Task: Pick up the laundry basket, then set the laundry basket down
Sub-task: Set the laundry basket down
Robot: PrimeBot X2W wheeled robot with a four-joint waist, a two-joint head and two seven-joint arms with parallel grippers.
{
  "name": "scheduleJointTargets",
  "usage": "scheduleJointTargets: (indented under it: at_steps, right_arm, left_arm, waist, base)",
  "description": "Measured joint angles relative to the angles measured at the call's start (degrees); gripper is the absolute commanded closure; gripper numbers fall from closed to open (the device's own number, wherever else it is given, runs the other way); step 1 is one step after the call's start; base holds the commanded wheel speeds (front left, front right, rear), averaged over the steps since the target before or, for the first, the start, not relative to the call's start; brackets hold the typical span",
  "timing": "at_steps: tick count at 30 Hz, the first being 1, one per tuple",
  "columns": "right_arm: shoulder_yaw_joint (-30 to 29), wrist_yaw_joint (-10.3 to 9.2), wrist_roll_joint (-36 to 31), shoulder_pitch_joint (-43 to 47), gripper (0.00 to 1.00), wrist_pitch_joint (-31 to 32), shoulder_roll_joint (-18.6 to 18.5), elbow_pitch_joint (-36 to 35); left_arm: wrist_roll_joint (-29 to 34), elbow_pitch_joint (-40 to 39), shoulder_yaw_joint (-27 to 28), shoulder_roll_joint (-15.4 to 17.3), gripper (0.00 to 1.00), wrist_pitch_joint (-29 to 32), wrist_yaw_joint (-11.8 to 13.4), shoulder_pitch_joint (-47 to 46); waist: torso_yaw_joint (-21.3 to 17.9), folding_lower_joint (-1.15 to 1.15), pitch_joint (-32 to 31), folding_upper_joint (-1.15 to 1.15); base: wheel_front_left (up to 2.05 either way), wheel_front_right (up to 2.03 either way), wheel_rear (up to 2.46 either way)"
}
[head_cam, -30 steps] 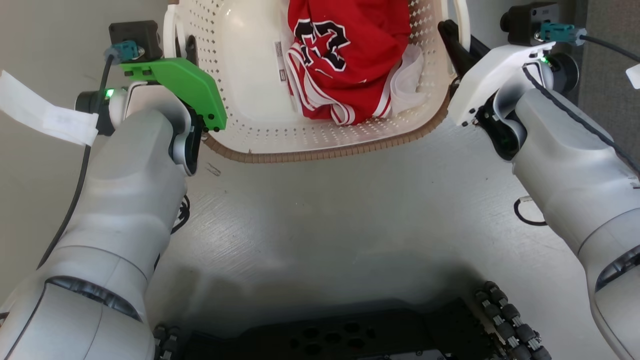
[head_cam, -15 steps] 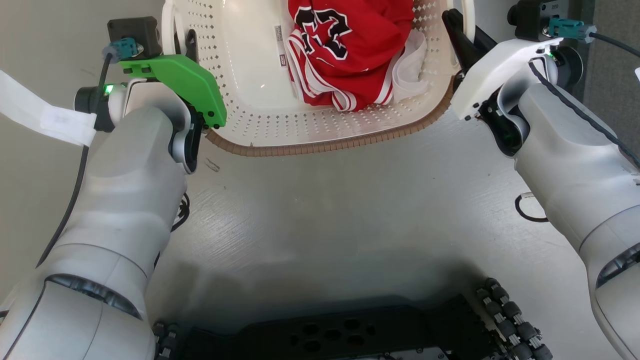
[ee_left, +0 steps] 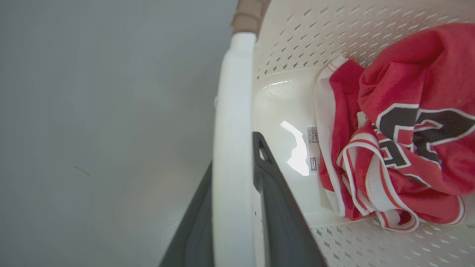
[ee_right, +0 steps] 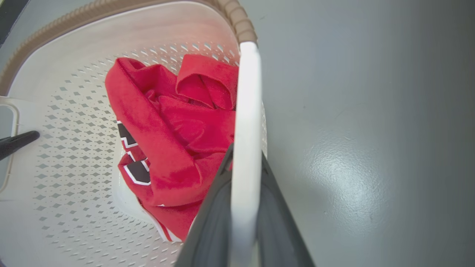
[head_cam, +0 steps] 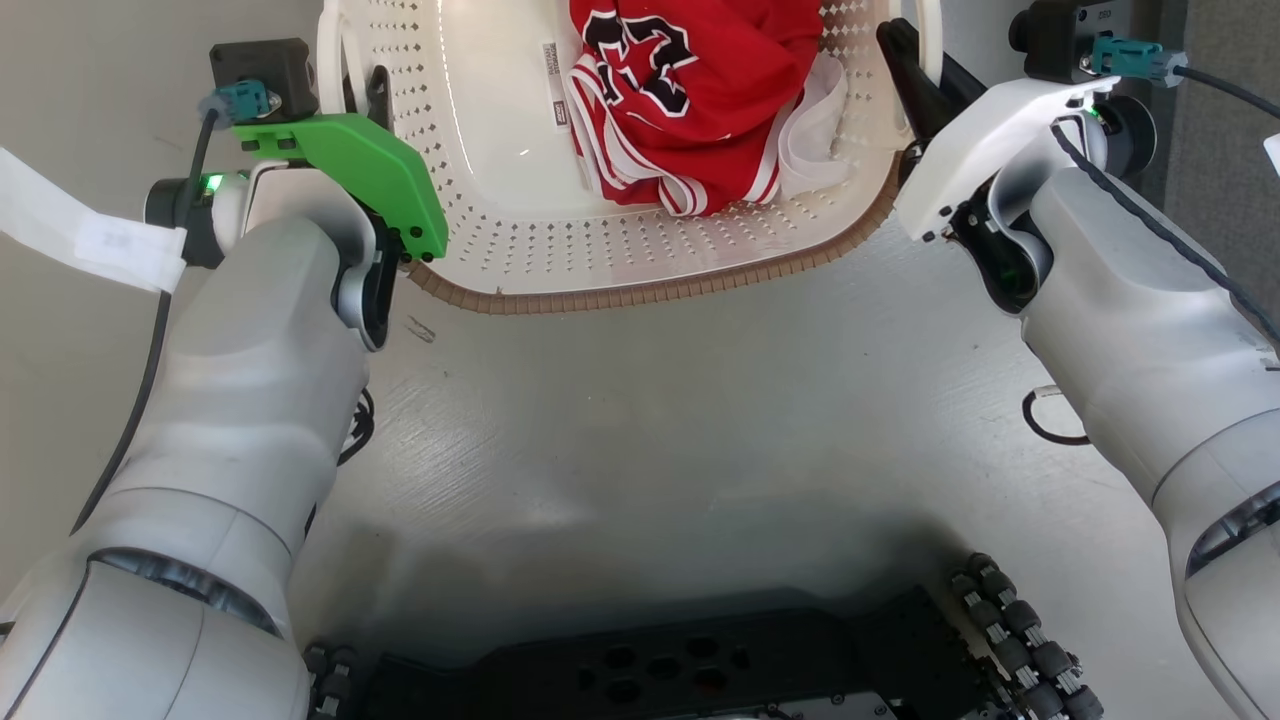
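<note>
Over the pale floor (head_cam: 650, 430) in the head view, the laundry basket (head_cam: 600, 300), a red jersey (head_cam: 700, 90) inside, is held between my left tool (head_cam: 362, 88) and right tool (head_cam: 912, 58). It has crept up the picture within a second while the floor scuff (head_cam: 420, 330) barely shifted, but I judge the carry is not under way. In the left wrist view that tool pinches the left handle (ee_left: 232, 104); in the right wrist view the right handle (ee_right: 246, 111) is pinched likewise.
</note>
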Motion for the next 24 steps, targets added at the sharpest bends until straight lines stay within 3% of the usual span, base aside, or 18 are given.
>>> scheduleJointTargets:
  at_steps: [2, 3, 4, 5, 6, 11, 24]
  right_arm:
    - [0.0, 0.01, 0.5, 0.0, 1.00, 0.0, 0.1, 0.1]
    - [0.1, 0.00, 0.5, 0.0, 0.93, 0.0, 0.1, 0.2]
    - [0.2, 0.00, 0.5, 0.0, 0.93, 0.0, 0.1, 0.1]
    - [0.4, -0.01, 0.5, 0.0, 0.00, 0.0, 0.1, 0.1]
    - [0.9, -0.02, 0.5, 0.0, 0.00, 0.0, 0.0, 0.1]
    - [2.0, -0.80, 0.4, 0.1, 0.00, 0.8, -1.2, 0.1]
    - [2.7, -0.80, 0.4, 0.7, 0.00, 0.8, -2.1, -0.5]
  left_arm:
    - [0.0, 0.0, 0.0, 0.0, 1.00, 0.4, -0.3, -0.1]
    - [-0.2, 0.0, 0.0, 0.1, 1.00, 0.5, -0.5, -0.1]
    - [-0.7, -0.3, 0.2, 0.1, 0.93, 0.5, -0.7, -0.1]
    - [-1.0, -0.6, 0.4, 0.1, 0.72, 0.4, -1.1, -0.2]
    - [-1.1, -0.9, 0.4, 0.3, 0.00, 0.3, -1.4, -0.2]
    - [-1.1, -1.1, 0.2, 1.9, 0.00, -0.2, -2.0, -0.2]
    - [-1.0, -1.3, -0.8, 1.8, 0.00, -1.2, -2.5, 0.6]
  waist:
    - [0.0, 0.00, 0.0, 0.00]
    - [0.0, 0.00, -0.1, 0.00]
    - [0.0, 0.00, -0.1, 0.00]
    - [0.1, 0.00, -0.2, 0.00]
    - [0.1, 0.00, -0.2, 0.00]
    - [0.1, 0.00, -1.2, 0.00]
    - [0.2, 0.00, -6.0, 0.00]
  base:
    - [0.00, 0.00, 0.00]
    - [0.00, 0.00, 0.00]
    - [0.00, 0.00, 0.00]
    - [0.00, 0.00, 0.00]
    - [0.00, 0.00, 0.00]
    - [0.00, 0.00, 0.00]
    - [0.00, 0.00, 0.00]
